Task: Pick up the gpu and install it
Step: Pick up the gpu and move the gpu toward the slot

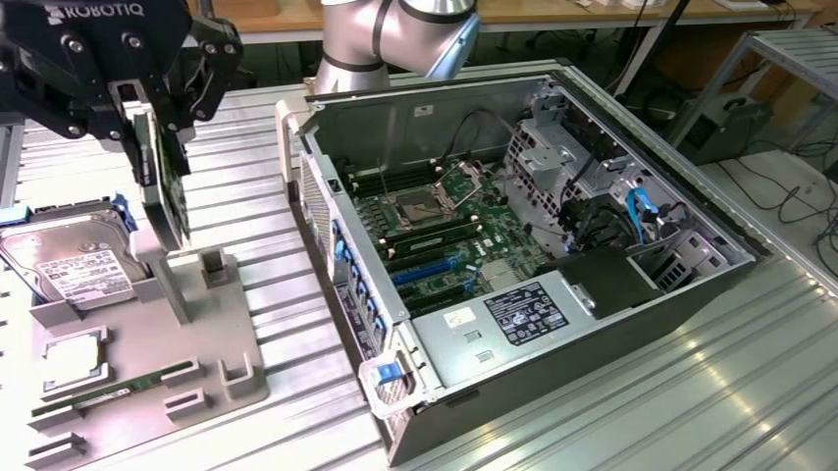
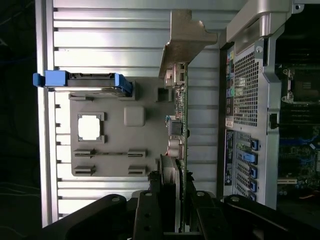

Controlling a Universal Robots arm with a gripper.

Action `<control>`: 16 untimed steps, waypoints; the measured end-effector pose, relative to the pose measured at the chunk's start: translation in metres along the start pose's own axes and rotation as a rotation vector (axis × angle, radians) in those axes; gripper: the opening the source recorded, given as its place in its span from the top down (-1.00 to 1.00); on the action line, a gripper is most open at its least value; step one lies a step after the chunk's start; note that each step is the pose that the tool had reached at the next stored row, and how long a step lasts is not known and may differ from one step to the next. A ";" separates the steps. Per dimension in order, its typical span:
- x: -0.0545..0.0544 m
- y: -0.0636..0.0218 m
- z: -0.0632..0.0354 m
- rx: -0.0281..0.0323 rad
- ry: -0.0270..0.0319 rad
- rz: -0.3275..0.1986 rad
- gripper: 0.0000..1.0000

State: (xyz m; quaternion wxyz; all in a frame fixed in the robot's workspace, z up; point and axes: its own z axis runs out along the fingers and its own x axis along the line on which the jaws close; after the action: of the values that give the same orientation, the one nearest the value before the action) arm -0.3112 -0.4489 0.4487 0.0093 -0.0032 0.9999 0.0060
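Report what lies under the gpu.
The gpu, upright in the gripper, is over the edge of the grey holder tray, which rests on the ribbed metal table. The strip of tray straight below is hidden by the card; whether they touch cannot be told.

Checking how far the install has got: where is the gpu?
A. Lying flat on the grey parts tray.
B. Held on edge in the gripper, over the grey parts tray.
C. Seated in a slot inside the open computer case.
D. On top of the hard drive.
B: the gripper is shut on the gpu, which hangs on edge over the grey parts tray, apart from the open computer case.
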 end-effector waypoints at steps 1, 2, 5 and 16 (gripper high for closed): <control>0.000 0.0000 -0.0026 0.0000 0.0000 0.000 0.44; 0.000 0.0000 -0.0050 -0.0001 -0.0001 0.000 0.44; 0.000 0.0001 -0.0122 0.0000 0.0000 0.000 0.44; -0.001 0.0004 -0.0324 0.0000 0.0000 0.000 0.44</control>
State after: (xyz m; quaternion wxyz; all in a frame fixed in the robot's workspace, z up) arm -0.3111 -0.4489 0.4811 0.0093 -0.0033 0.9999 0.0060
